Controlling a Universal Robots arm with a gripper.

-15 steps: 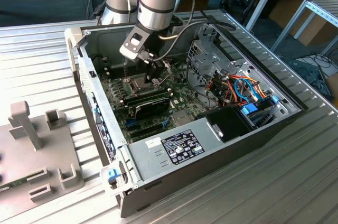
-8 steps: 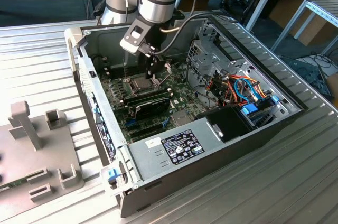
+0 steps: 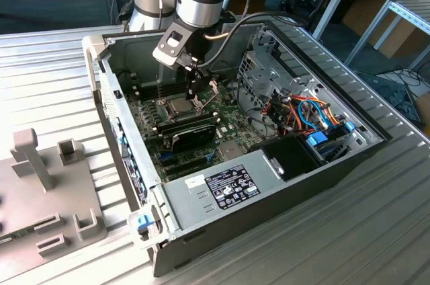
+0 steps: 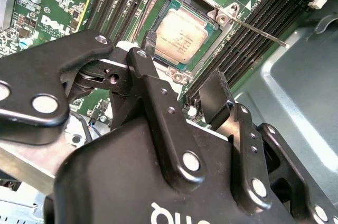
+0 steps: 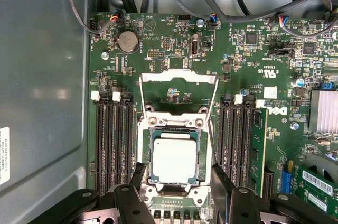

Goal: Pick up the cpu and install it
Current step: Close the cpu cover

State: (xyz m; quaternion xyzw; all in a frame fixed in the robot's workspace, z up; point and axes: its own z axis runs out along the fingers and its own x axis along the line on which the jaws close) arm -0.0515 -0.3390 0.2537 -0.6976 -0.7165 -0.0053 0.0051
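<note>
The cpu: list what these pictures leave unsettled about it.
cpu underside: hidden by its own metal top in both wrist views, so full seating in the socket cannot be judged.
Socket's near edge, first wrist view: covered by the open gripper.
Exterior view: cpu too small to show its edges or whether the gripper touches it.

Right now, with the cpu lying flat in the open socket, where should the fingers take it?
I'd pinch the cpu by its two edges facing the memory slots, coming straight down: it lies thin and flat, the hinged frame is swung clear, and the open fingers straddle those edges.
</note>
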